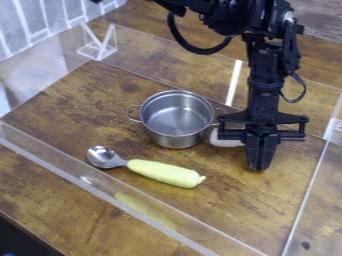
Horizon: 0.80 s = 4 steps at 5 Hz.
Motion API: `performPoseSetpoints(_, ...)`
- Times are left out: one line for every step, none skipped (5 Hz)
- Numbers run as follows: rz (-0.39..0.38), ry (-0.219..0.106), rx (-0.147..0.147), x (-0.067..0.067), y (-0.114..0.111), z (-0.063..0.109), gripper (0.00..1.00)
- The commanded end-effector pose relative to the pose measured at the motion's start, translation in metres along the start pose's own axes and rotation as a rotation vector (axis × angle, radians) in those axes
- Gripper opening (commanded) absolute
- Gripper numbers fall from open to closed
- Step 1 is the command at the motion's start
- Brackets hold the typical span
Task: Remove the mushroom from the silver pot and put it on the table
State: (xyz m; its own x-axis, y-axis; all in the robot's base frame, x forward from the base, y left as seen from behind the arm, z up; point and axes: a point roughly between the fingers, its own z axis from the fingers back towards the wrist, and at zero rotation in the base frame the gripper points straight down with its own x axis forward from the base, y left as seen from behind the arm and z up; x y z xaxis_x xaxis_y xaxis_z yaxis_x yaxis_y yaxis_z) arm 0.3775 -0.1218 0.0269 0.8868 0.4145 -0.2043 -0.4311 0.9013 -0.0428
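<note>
- Fingers (pixel 261 150) clenched, pointing down, tips near the bench (pixel 80 110) by its right edge.
- Mushroom (pixel 230 139): a pale part shows on the bench between silver pot (pixel 175 118) and fingers; whether gripped, cannot tell.
- Pot upright, mid-bench.
- Yellow-handled spoon (pixel 147 166) toward the front edge.

Empty upright silver pot (pixel 175 117); mushroom (pixel 230 141) beside it, seemingly on table (pixel 80 110).

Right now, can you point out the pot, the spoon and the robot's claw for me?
silver pot (pixel 177 116): camera view, on its shiny inner wall.
spoon (pixel 163 172): camera view, on the yellow handle.
claw (pixel 261 160): camera view, at the shut fingertips beside the pot.
</note>
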Motion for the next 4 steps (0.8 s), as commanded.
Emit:
performPoseSetpoints(0.024, -0.069, -0.057, -0.008, -0.002, 0.041, 1.0)
performPoseSetpoints(0.024, -0.069, -0.061, -0.015, -0.007, 0.051, 1.0)
performPoseSetpoints(0.021, -0.068, -0.068, -0.023, -0.013, 0.064, 1.0)
performPoseSetpoints(-0.029, -0.069, -0.077, -0.023, -0.012, 0.079, 1.0)
